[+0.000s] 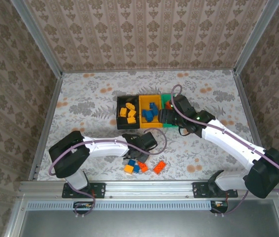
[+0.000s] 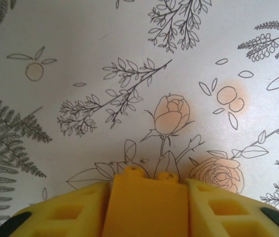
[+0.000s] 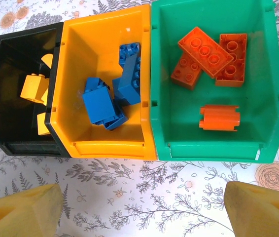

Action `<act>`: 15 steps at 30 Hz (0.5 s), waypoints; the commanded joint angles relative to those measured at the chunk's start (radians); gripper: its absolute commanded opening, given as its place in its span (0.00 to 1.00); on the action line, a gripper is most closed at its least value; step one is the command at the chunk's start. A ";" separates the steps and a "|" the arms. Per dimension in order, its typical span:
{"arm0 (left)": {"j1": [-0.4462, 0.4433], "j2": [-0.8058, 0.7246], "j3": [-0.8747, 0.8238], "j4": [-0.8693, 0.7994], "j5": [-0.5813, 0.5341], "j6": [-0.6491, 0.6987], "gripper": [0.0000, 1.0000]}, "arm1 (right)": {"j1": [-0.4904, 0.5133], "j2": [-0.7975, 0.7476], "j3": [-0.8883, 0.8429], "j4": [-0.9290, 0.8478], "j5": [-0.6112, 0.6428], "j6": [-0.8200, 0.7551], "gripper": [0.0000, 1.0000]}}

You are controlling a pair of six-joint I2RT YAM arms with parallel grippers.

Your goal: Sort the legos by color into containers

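Three joined bins (image 3: 80,59) stand mid-table. I read my right pincer (image 3: 142,207) wide open, empty, just beside them; left pincer (image 2: 147,190) clamps one yellow brick (image 2: 144,215). Loose bricks (image 1: 140,167) lie toward the table's (image 1: 80,98) near edge.

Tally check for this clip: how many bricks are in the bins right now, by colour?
Yellow bricks in black bin: 4, as best the shadow allows
Blue bricks in yellow bin: 4, piled, so approximate
Red-orange bricks in green bin: 4
Total: 12
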 commanded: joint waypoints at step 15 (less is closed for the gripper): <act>0.359 -0.333 0.043 0.038 -0.130 0.026 0.37 | -0.015 -0.080 -0.069 0.005 0.030 0.041 0.87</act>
